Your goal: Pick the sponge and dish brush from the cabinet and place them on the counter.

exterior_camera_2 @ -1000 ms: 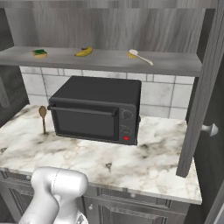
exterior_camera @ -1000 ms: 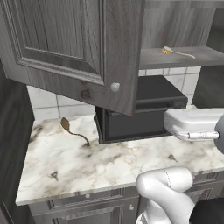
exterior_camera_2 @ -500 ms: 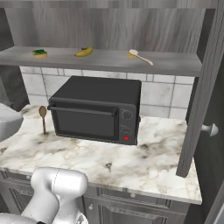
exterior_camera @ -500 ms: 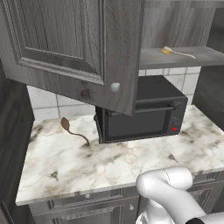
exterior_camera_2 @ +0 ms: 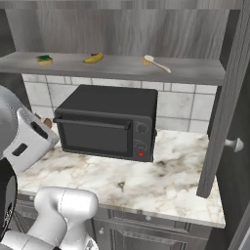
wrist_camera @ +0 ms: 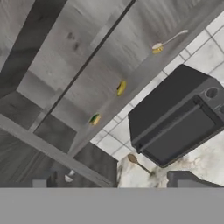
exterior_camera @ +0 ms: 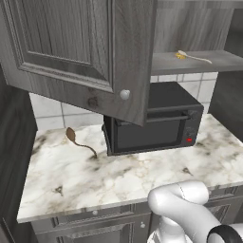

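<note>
Sponge [exterior_camera_2: 44, 59]: left end of cabinet shelf [exterior_camera_2: 195, 73], beside banana [exterior_camera_2: 93, 58]. Dish brush [exterior_camera_2: 156, 63]: right of banana, same shelf. Claw [wrist_camera: 111, 183]: spread wide, empty, well short of shelf. Recommended: approach sponge squarely, clear open door [exterior_camera: 80, 52], avoid nudging banana.

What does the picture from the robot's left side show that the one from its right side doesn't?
Left side alone: the open cabinet door up close, and a brown spoon lying in full on the counter. Right side alone: the sponge and a banana on the shelf. Shared: the dish brush, the black microwave and the marble counter.
</note>
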Robot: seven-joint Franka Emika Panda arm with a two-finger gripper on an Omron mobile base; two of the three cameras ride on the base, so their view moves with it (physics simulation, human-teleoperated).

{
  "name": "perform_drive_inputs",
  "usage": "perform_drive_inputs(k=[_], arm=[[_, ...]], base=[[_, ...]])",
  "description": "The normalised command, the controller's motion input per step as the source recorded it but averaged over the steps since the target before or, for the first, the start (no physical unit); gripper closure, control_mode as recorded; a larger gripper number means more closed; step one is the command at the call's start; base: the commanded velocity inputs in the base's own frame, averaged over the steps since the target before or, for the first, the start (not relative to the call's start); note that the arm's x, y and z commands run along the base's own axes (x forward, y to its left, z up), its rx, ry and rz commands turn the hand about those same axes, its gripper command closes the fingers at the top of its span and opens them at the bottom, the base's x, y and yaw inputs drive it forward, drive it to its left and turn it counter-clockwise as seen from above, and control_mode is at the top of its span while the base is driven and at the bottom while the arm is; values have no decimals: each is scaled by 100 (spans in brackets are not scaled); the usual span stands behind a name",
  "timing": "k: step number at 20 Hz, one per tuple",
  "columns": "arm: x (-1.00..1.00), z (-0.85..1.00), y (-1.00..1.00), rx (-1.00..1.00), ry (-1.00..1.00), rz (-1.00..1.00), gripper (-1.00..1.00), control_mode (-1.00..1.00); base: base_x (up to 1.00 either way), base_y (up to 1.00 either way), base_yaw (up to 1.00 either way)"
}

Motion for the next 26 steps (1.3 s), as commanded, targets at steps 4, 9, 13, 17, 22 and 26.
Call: perform_drive_inputs(k=[4, 9, 13, 17, 22, 26], arm=[[28, 0, 43, 23, 5, 2, -100, -100], [28, 0, 63, 12, 5, 0, -100, -100], [10, 0, 3, 13, 0, 0, -100, -100], [13, 0, 0, 17, 0, 0, -100, -100], [17, 16, 0, 14, 9, 3, -100, -100], [25, 28, 0, 12, 20, 6, -100, -100]], base=[[0, 0, 0], [0, 0, 0], [0, 0, 0], [0, 0, 0], [0, 0, 0], [0, 0, 0]])
